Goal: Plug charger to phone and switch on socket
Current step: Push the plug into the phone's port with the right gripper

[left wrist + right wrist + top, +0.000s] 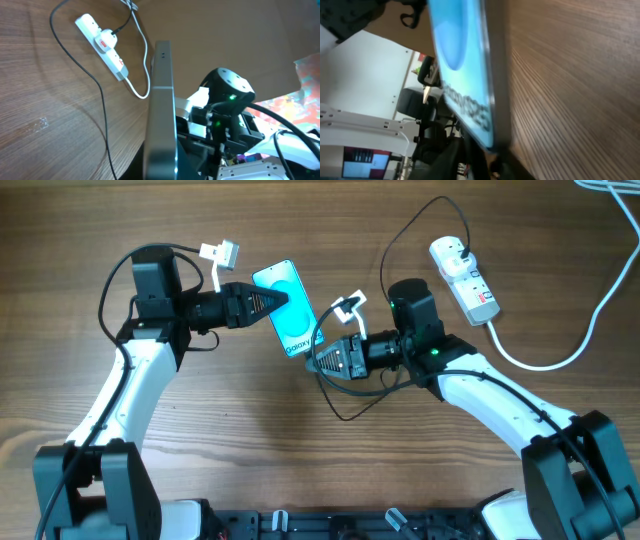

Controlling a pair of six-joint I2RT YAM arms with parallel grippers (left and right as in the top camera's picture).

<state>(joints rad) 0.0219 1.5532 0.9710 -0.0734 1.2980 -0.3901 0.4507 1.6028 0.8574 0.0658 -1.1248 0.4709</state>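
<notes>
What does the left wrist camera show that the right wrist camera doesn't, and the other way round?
Only the left wrist view shows the socket with the charger plugged into it, its black cable trailing across the table, plus the right arm. Only the right wrist view shows the phone face-on enough to see its cyan screen and lettering. Both show the phone, seen edge-on from the left wrist, and the wooden table.

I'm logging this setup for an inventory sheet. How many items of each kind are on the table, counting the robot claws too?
Phones: 1, the phone
Power strips: 1, the power strip
Charger cables: 1, the charger cable
Robot claws: 2, the left claw and the right claw
Total: 5
</notes>
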